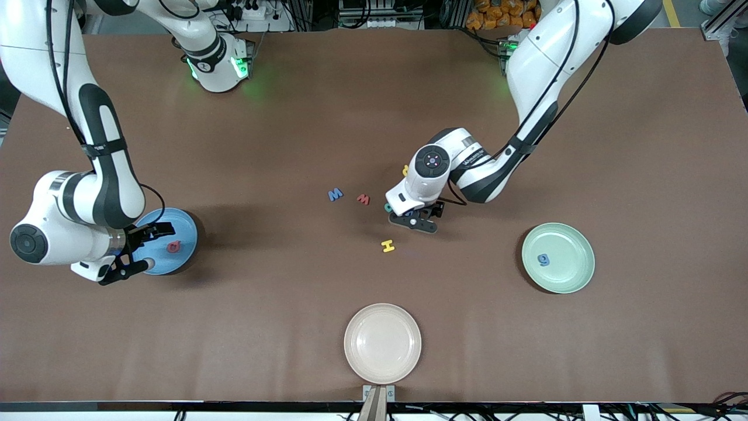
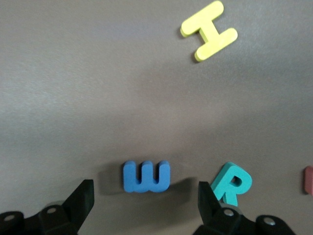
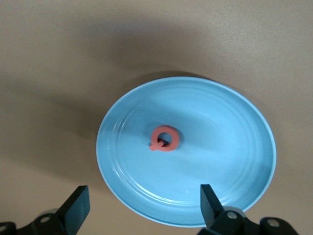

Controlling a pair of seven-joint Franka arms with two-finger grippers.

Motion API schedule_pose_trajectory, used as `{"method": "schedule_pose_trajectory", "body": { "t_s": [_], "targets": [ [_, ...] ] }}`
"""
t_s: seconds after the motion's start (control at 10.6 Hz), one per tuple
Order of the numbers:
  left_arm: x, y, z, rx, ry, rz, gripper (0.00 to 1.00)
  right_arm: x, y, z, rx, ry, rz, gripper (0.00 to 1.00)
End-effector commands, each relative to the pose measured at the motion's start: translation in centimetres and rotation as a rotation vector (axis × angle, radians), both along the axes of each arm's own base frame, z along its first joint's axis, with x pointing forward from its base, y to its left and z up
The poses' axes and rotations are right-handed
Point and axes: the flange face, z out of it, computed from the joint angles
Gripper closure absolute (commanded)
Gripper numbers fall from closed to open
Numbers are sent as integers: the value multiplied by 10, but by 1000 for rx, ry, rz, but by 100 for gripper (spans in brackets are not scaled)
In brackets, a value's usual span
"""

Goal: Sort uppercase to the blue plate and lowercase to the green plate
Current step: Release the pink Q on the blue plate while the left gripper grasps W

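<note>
We see the right gripper (image 1: 135, 248) hanging over the blue plate (image 1: 186, 245) at the right arm's end of the table, its fingers (image 3: 76, 205) spread wide and holding nothing. In the right wrist view the red Q (image 3: 165, 138) lies flat near the middle of that plate, apart from both fingers.

The left gripper (image 1: 416, 221) is down low at the middle of the table, spread wide with nothing pinched. In the left wrist view the blue m (image 2: 146, 176) lies on the brown table (image 1: 643, 146) between the 2 fingertips (image 2: 80, 200), touching neither. The green R (image 2: 232, 182) lies just beside it, close against 1 finger; we cannot tell if they touch.

From the blue m, the yellow H (image 1: 388, 246) sits at about 7 o'clock in the front view, nearer the camera. The red w (image 1: 363, 199) lies at about 10 o'clock from the gripper, and the blue M (image 1: 335, 195) just past it toward the right arm's end. A tiny yellow letter (image 1: 405, 171) peeks out at the left wrist's edge, mostly hidden.

The green plate (image 1: 570, 278) sits toward the left arm's end with the blue g (image 1: 544, 259) in it. A cream plate (image 1: 383, 344) lies at 6 o'clock from the letters, nearest the camera.
</note>
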Motion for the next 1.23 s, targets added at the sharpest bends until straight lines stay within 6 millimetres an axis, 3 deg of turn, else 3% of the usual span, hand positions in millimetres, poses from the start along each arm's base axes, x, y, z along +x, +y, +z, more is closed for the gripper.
{"method": "schedule_pose_trajectory", "body": {
  "t_s": [0.0, 0.19, 0.66, 0.76, 0.95, 1.14],
  "targets": [
    [3, -10, 0, 24, -46, -5, 14, -5, 10, 11, 9, -5, 12, 0],
    [4, -9, -1, 27, -46, -8, 24, -3, 20, 11, 9, -8, 14, 0],
    [14, -1, -2, 37, -54, -2, 44, 0, 94, 15, -33, -12, -68, 0],
    [15, 1, -2, 37, -54, 0, 52, -1, 105, 15, -44, -11, -88, 0],
    [18, 5, 0, 37, -56, 7, 98, -3, 136, 17, -60, -12, -123, 0],
    [25, 8, 13, 33, -74, 29, 100, -5, 151, 21, -73, -14, -148, 0]
  ]
}}
